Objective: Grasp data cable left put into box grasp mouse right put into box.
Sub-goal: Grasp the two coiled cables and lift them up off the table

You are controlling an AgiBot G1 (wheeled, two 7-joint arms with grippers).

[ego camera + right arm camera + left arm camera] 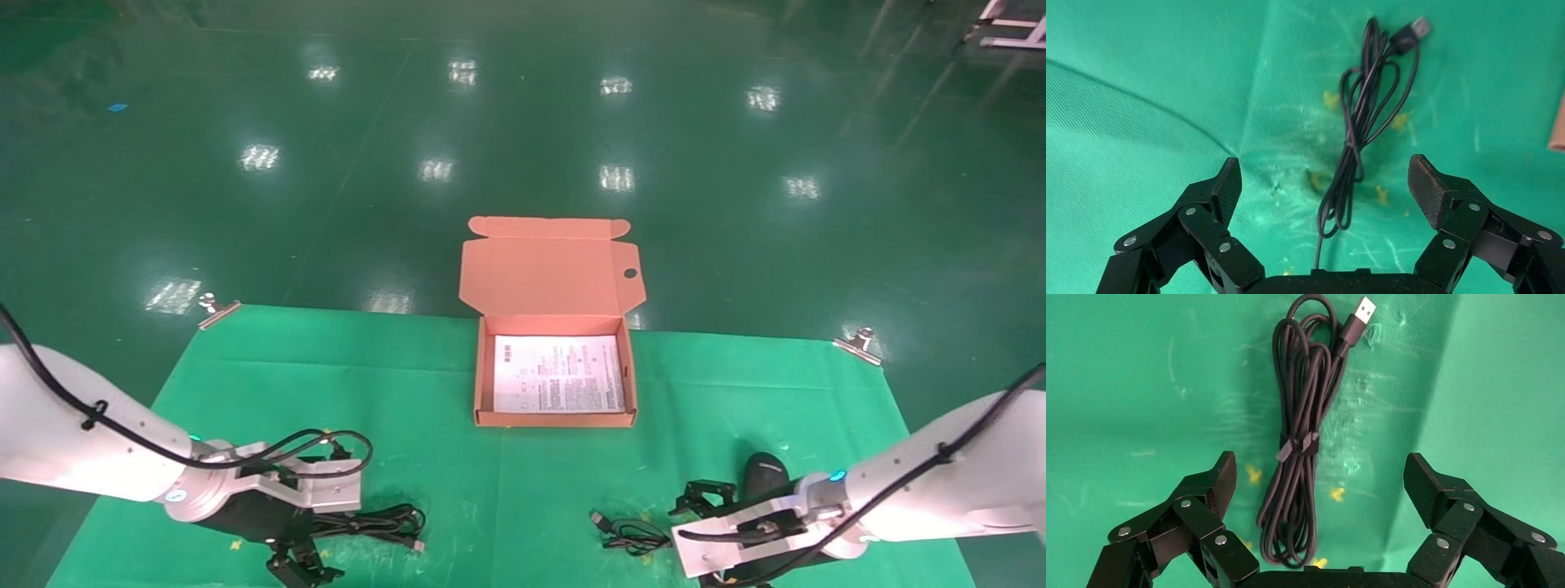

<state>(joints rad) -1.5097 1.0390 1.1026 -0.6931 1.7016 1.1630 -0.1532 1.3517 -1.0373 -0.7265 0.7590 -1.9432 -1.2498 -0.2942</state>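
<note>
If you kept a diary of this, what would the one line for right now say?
left gripper open over data cable | right gripper open by mouse | box open, neither inside

Salmon-orange box (552, 278), white printed sheet (559, 373), black data cable (1297, 447), green cloth (327, 376).

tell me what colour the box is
Salmon-orange box, clearest in the head view.

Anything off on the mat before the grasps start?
Nothing stands out. The salmon-orange cardboard box sits open and square; the bundled black data cable is still strapped; the green mat shows only scuffs and yellow flecks.
</note>
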